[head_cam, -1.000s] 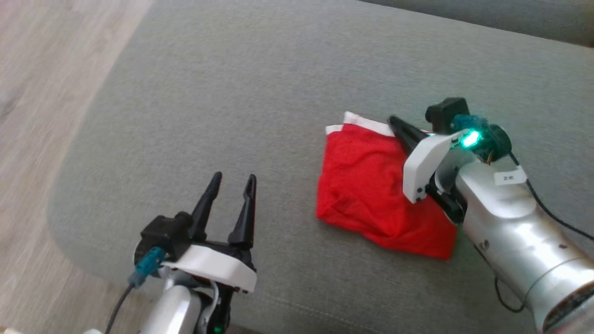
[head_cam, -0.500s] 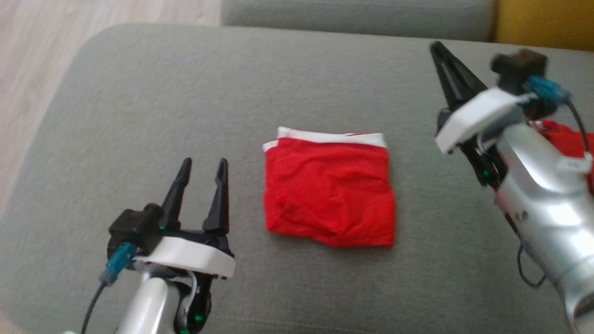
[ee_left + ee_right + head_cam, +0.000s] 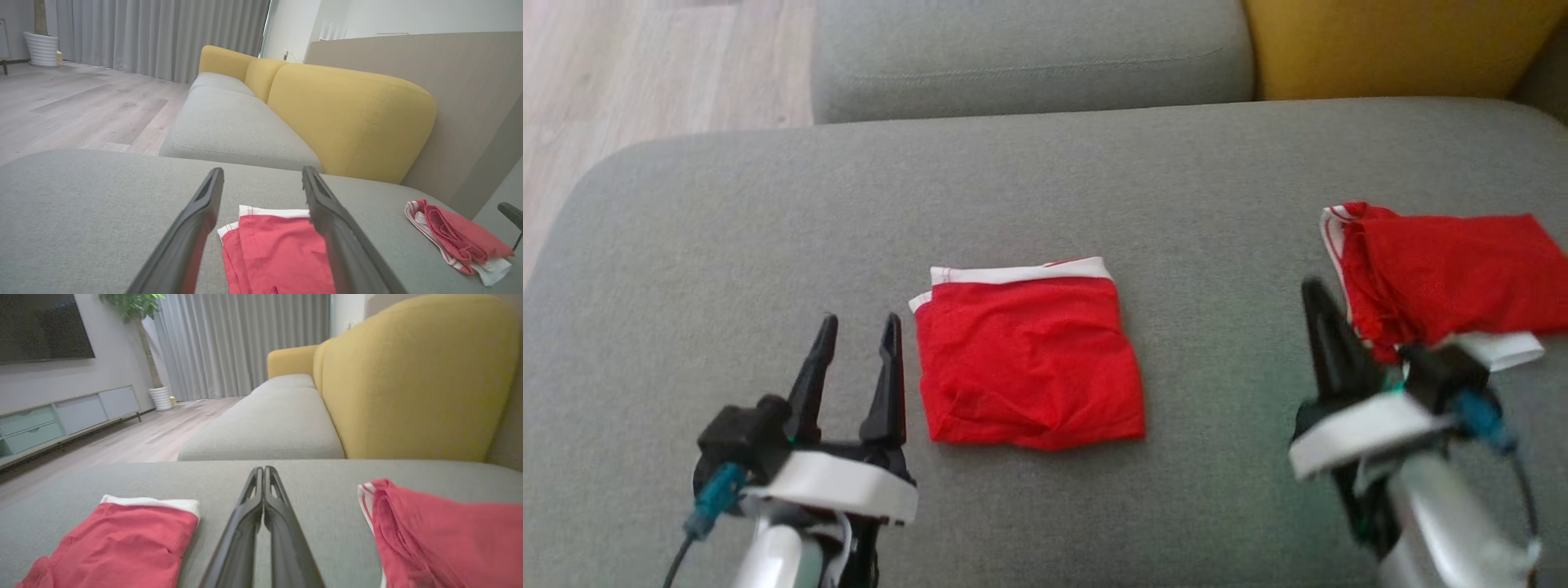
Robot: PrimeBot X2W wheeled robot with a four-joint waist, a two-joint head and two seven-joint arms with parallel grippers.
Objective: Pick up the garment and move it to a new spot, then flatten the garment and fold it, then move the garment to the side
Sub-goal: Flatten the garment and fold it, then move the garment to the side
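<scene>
1. Head view: the folded red garment (image 3: 1029,367), with a white band on its far edge, is lying mid-seat on the grey cushion (image 3: 1013,188). The left gripper (image 3: 859,322) is standing open just left of it. The blurred right gripper (image 3: 1319,306) is sitting well right, near a second red garment (image 3: 1445,273).
2. Left wrist view: the right finger is hiding the garment's right side.
3. Right wrist view: the right gripper's fingers are pressing together, empty, and the frame is cutting off the second red garment.
</scene>
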